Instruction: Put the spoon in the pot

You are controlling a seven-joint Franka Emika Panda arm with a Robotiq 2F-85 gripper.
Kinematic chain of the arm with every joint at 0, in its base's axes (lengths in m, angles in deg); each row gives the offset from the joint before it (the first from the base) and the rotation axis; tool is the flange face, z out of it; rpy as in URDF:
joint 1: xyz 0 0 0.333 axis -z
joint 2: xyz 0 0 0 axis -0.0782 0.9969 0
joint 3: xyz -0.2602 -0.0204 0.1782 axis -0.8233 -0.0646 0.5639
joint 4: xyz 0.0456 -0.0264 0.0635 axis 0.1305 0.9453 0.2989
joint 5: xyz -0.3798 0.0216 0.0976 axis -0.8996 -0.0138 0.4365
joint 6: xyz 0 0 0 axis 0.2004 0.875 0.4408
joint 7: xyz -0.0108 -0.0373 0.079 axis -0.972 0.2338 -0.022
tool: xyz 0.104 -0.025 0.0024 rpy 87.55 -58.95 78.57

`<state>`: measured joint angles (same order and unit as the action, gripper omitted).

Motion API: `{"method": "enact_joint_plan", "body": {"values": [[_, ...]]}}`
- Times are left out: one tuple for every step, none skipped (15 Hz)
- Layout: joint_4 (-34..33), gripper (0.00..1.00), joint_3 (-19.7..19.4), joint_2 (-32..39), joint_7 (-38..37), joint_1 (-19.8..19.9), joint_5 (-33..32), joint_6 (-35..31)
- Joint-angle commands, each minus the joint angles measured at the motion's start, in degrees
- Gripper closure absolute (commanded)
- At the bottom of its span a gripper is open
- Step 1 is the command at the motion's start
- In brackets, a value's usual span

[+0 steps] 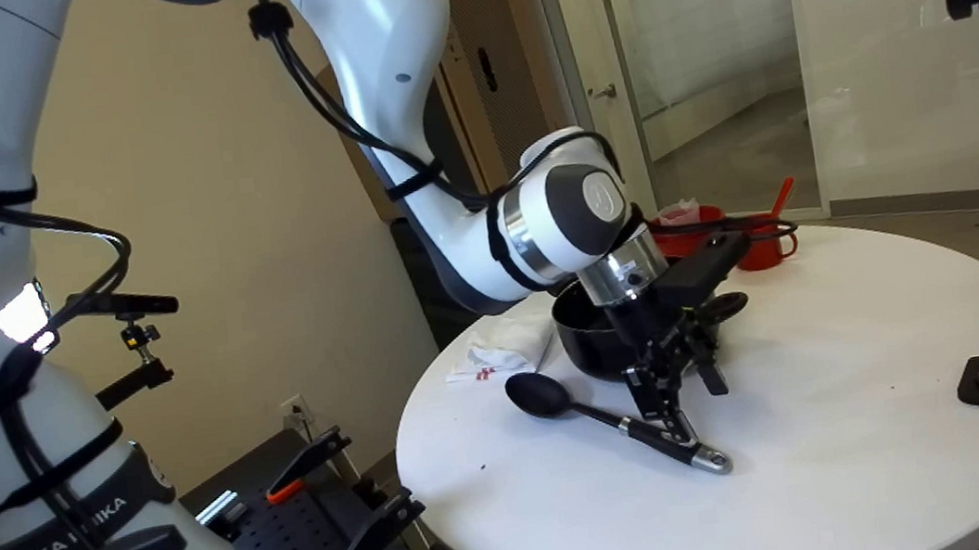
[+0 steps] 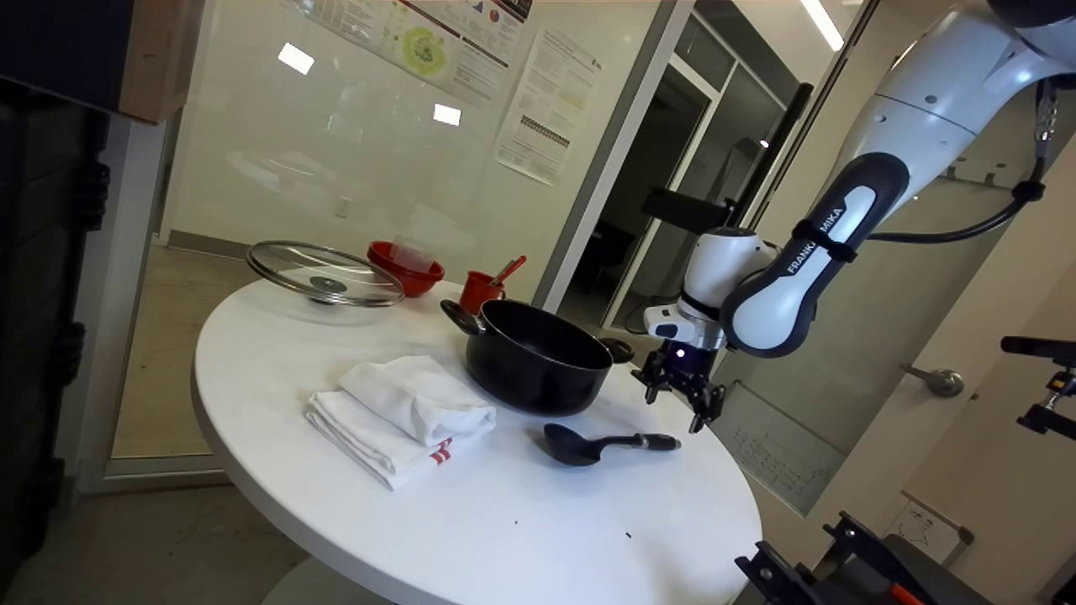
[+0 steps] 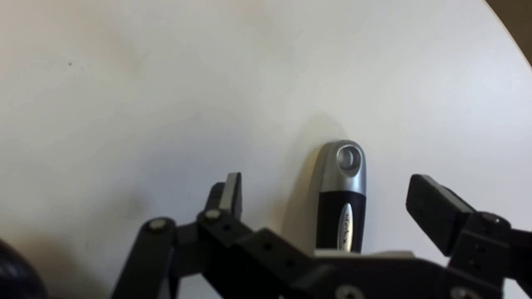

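Wrist view, lower half: my gripper [image 3: 326, 182] is spread wide, holding nothing, the spoon [image 3: 341, 203] between its fingers [image 3: 434, 211] on the white table [image 3: 145, 104]. In an exterior view, the round table spans lower right, a door [image 1: 589, 38] upper centre. In an exterior view, the pot [image 2: 538, 382] sits mid-frame, the spoon just below it, posters [image 2: 546, 105] upper centre.

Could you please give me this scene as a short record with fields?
pot: uncovered, with side handles, on the white table
lid: glass with dark knob, apart from the pot
spoon: black, silvery handle tip, on the table beside the pot
fingers: apart; the wrist view shows the spoon's handle between them, a gap either side
cloth: white, folded, red marks, near the pot
red mug: red-handled utensil sticking out
red bowl: near the lid, pale translucent contents unclear
task status: spoon not yet in the pot
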<state>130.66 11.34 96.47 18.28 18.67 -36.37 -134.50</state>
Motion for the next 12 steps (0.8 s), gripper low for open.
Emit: {"method": "enact_joint_plan", "body": {"values": [[1.8, 0.00, 1.5, -0.3, -3.2, 1.4, 2.8, -1.7], [2.1, 0.00, 1.8, -0.3, -3.6, 1.6, 3.5, -1.8], [2.6, 0.00, 3.0, -0.2, -3.0, 2.7, 4.7, -2.1], [3.1, 0.00, 3.8, -0.1, -2.3, 3.4, 5.9, -2.4], [3.4, 0.00, 4.5, 0.1, -1.9, 4.0, 7.0, -2.8], [3.8, 0.00, 4.9, 0.1, -1.7, 4.3, 7.8, -3.1], [4.0, 0.00, 5.2, 0.3, -1.3, 4.6, 8.3, -3.8], [4.2, 0.01, 5.4, 0.4, -1.0, 4.8, 8.6, -4.3], [4.2, 0.12, 5.5, 0.5, -0.6, 5.1, 8.7, -4.7], [4.2, 0.26, 6.2, 0.6, 0.1, 5.8, 9.2, -4.7], [3.9, 0.32, 5.7, 0.7, 0.1, 5.6, 9.0, -4.9], [3.7, 0.38, 5.9, 0.8, 0.6, 6.0, 9.2, -5.0]]}}
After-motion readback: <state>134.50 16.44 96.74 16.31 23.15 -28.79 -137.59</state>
